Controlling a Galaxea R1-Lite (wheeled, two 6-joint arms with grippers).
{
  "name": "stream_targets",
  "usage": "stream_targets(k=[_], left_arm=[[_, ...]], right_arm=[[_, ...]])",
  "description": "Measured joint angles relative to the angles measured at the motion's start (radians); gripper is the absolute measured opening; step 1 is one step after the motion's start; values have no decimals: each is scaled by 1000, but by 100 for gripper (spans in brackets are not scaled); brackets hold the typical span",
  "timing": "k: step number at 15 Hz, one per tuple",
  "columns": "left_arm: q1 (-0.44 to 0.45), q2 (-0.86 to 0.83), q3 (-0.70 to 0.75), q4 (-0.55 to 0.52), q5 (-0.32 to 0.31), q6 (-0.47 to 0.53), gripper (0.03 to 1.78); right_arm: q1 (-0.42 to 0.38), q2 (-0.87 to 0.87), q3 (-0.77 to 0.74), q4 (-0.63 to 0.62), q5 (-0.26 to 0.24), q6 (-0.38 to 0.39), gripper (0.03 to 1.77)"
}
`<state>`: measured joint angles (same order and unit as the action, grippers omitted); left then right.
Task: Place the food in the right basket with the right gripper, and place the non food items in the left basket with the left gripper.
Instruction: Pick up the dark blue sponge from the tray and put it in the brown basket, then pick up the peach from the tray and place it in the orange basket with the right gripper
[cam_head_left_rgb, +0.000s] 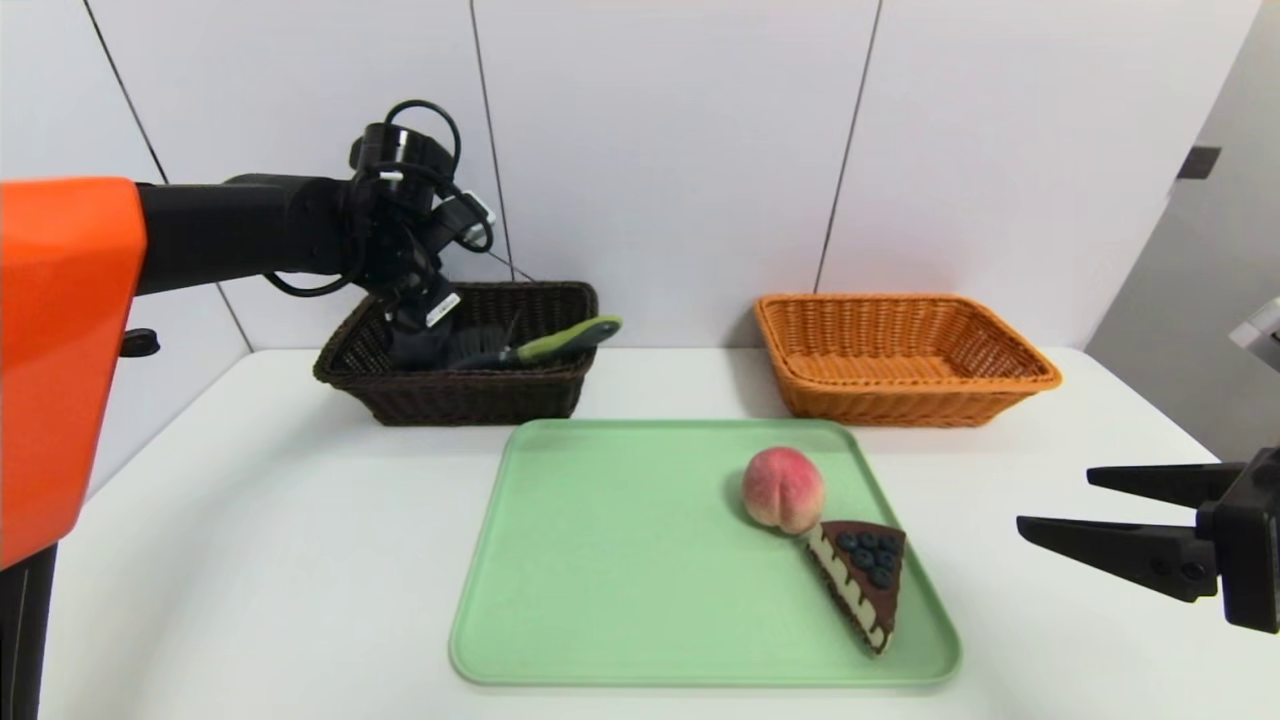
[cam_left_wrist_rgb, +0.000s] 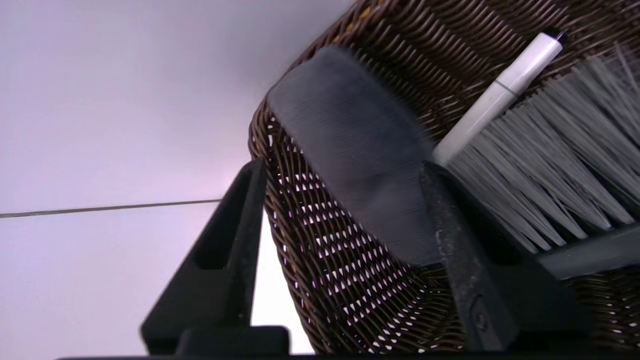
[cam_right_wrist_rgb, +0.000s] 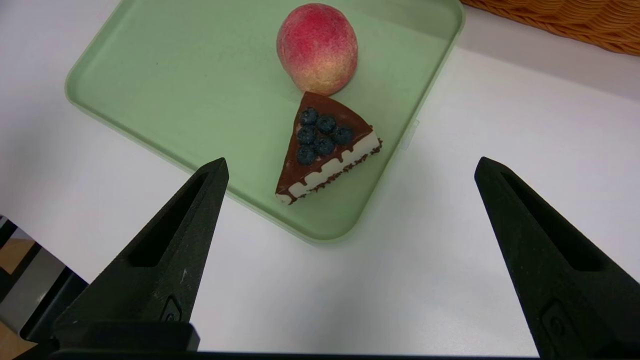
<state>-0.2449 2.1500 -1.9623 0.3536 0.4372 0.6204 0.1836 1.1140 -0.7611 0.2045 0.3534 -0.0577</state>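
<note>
My left gripper (cam_head_left_rgb: 420, 338) reaches down into the dark brown left basket (cam_head_left_rgb: 470, 397), open. In the left wrist view a flat grey item (cam_left_wrist_rgb: 350, 145) leans against one finger, free of the other. A grey-bristled brush (cam_left_wrist_rgb: 550, 165) with a green handle (cam_head_left_rgb: 565, 342) and a white marker (cam_left_wrist_rgb: 505, 85) lie in that basket too. A peach (cam_head_left_rgb: 783, 487) and a slice of chocolate cake with blueberries (cam_head_left_rgb: 865, 580) sit on the green tray (cam_head_left_rgb: 620, 560). My right gripper (cam_head_left_rgb: 1055, 500) hovers wide open and empty over the table, right of the tray.
The orange right basket (cam_head_left_rgb: 905, 400) stands behind the tray on the right with nothing seen inside. The white wall rises close behind both baskets. Bare white table surrounds the tray.
</note>
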Motion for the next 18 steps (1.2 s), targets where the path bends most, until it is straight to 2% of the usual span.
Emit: stream_targets(k=[4, 9, 12, 15, 18], left_arm=[[0, -53, 3, 30, 1, -1, 136], [-12, -181, 3, 90, 1, -52, 152], [-43, -275, 8, 228, 1, -239, 158], [-116, -357, 51, 391, 0, -524, 162], [-203, -438, 188, 449, -6, -773, 164]], right_arm=[[0, 0, -1, -1, 2, 0, 170], [0, 0, -1, -4, -1, 3, 170], [0, 0, -1, -5, -1, 4, 170], [0, 3, -15, -5, -1, 4, 170], [0, 19, -53, 4, 1, 4, 170]])
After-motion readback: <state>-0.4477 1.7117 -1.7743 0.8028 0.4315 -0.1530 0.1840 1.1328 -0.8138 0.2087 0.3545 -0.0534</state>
